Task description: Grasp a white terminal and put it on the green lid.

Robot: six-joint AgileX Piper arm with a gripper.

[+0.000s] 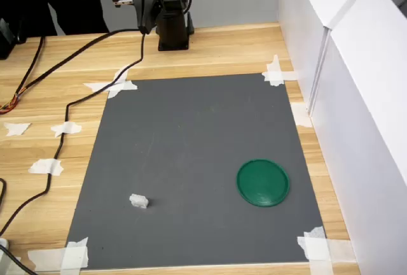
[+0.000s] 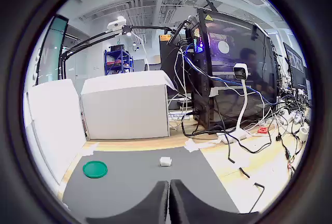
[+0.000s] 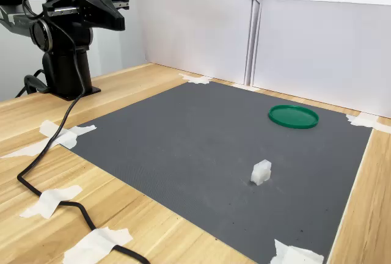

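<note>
The white terminal [image 1: 138, 201] [image 3: 261, 172] is a tiny blocky piece lying alone on the grey mat [image 1: 191, 141], near the front left in the first exterior view. The green lid [image 1: 263, 183] [image 3: 293, 117] lies flat on the same mat, well to the terminal's right in the first exterior view. My gripper [image 1: 145, 25] [image 3: 120, 11] hangs high beside the arm's base at the far edge of the table, far from both. In the wrist view its fingers [image 2: 161, 203] press together with nothing between them, and the terminal [image 2: 165, 161] and lid [image 2: 95, 169] show beyond them.
White panels [image 1: 356, 65] wall in the mat on the first exterior view's right and run along the back of the second exterior view. A black cable [image 1: 60, 141] trails over the wooden table [image 1: 51, 65] beside the mat's left edge in the first exterior view. White tape scraps [image 1: 114, 86] hold the mat's corners.
</note>
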